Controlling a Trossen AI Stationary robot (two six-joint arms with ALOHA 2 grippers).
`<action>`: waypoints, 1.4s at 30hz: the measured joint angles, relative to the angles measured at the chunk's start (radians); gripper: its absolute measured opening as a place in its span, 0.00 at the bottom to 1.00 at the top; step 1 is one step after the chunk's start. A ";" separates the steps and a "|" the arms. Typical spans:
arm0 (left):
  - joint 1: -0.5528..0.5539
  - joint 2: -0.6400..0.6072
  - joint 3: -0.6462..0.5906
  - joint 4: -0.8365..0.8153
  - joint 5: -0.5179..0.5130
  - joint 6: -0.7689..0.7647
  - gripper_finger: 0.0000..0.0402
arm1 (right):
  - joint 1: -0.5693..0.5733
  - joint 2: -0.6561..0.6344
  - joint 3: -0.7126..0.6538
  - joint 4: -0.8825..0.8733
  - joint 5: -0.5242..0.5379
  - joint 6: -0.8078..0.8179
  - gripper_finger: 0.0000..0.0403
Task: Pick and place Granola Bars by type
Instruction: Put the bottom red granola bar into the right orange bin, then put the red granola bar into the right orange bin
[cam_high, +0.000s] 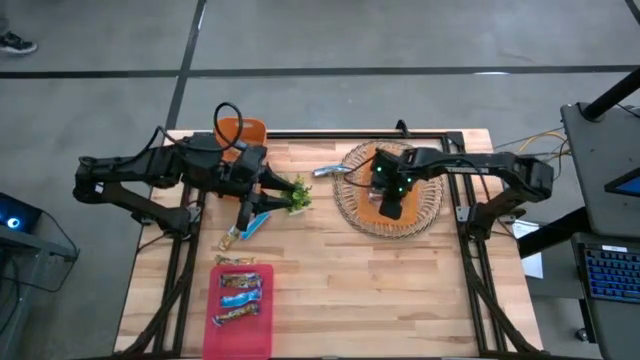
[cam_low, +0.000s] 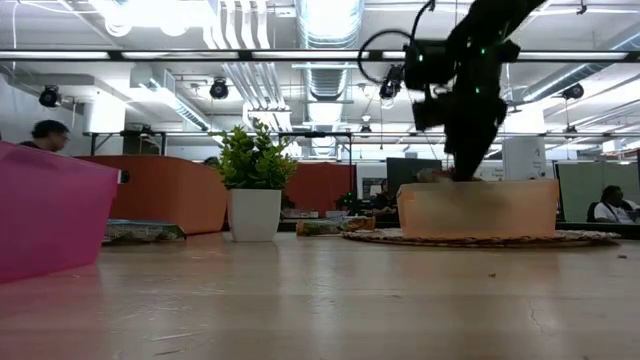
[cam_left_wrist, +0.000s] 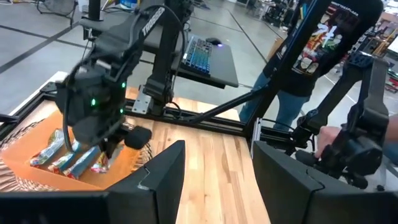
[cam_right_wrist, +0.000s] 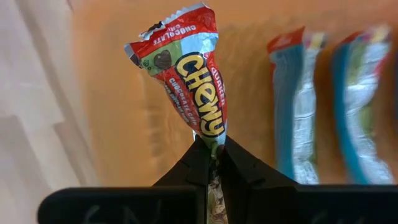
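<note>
My right gripper (cam_right_wrist: 212, 155) is shut on a red-and-silver granola bar (cam_right_wrist: 186, 68) over the orange tray (cam_high: 372, 205), which stands on a round wicker mat (cam_high: 425, 215). Silver-blue bars (cam_right_wrist: 295, 106) lie on the tray floor beside it. My left gripper (cam_left_wrist: 217, 174) stands open, high over the table's middle left, with nothing between its fingers. Below it a bright blue bar (cam_high: 257, 224) and a tan bar (cam_high: 233, 240) lie flat on the table. A pink tray (cam_high: 258, 335) near the front edge holds three bars (cam_high: 240, 297). My right gripper pinches the red-and-silver bar around its middle between its two fingertips, coming steeply from above. The bar lies across the fingers, with one crimped end sticking out to one side. I cannot tell whether its far end touches the floor.
A small green plant in a white pot (cam_high: 298, 195) stands between the two arms. An orange bin (cam_high: 242, 130) sits at the far left edge. A person in a dark printed shirt (cam_left_wrist: 323, 43) stands beyond the table's right side. Bare wood lies at the front right.
</note>
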 joint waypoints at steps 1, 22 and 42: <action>0.000 0.000 0.000 0.000 0.000 0.000 0.42 | -0.002 0.015 -0.008 0.010 0.000 0.000 0.03; -0.001 -0.002 0.000 -0.193 -0.061 -0.087 0.42 | -0.060 0.080 0.020 0.054 0.065 -0.023 0.23; 0.000 -0.073 -0.067 -0.361 -0.149 -0.102 0.42 | -0.041 -0.002 0.232 0.017 -0.072 0.022 0.49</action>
